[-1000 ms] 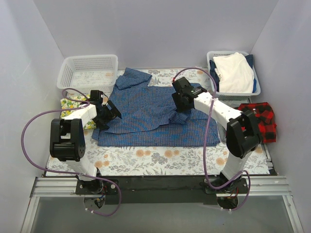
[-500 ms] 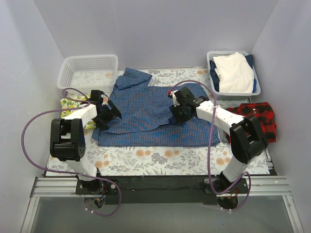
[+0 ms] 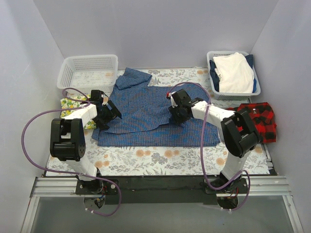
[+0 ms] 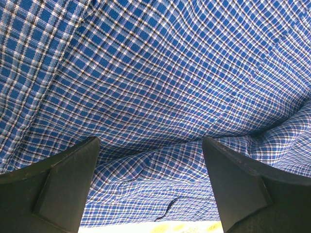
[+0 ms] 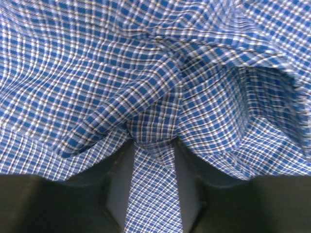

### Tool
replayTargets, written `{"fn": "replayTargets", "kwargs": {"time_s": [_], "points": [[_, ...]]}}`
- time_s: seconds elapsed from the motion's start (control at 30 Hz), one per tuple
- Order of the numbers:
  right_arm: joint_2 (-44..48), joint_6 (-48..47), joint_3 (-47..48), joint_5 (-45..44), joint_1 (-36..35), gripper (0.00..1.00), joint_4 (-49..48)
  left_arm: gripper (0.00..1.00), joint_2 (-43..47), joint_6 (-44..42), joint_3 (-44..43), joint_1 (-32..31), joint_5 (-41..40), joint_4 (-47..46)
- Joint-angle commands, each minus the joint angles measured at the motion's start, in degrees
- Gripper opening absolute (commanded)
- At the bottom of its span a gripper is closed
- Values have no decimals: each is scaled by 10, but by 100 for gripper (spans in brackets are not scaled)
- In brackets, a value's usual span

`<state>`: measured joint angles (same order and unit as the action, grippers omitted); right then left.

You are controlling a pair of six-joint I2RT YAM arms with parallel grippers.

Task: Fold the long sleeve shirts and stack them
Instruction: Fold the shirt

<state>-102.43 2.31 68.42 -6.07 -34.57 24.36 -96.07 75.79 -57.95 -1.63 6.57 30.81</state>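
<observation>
While the right claw (image 5: 151,145) pinches a bunch of the blue shirt (image 3: 141,104), the left claw (image 4: 149,145) hangs wide open; the fold probably needs carrying across next.

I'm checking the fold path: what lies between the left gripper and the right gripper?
Only the blue checked shirt spans from the left gripper to the right gripper; the top view shows nothing else there.
</observation>
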Motion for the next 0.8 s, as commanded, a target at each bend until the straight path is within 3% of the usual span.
{"fn": "replayTargets", "kwargs": {"time_s": [0.0,0.07,0.1,0.53,0.77], "points": [[0,-3,0,-31,2,25,-16,88,-34,-15,10,-1,-31,-11],[7,-2,2,-40,3,4,-9,88,-35,-14,11,-1,-32,-12],[8,-2,6,-42,4,1,1,88,-37,-14,12,-1,-32,-13],[94,-43,57,-54,5,1,125,88,-65,-15,22,-1,-54,-29],[124,-27,-18,-83,6,1,183,88,-65,-13,21,-1,-54,-33]]}}
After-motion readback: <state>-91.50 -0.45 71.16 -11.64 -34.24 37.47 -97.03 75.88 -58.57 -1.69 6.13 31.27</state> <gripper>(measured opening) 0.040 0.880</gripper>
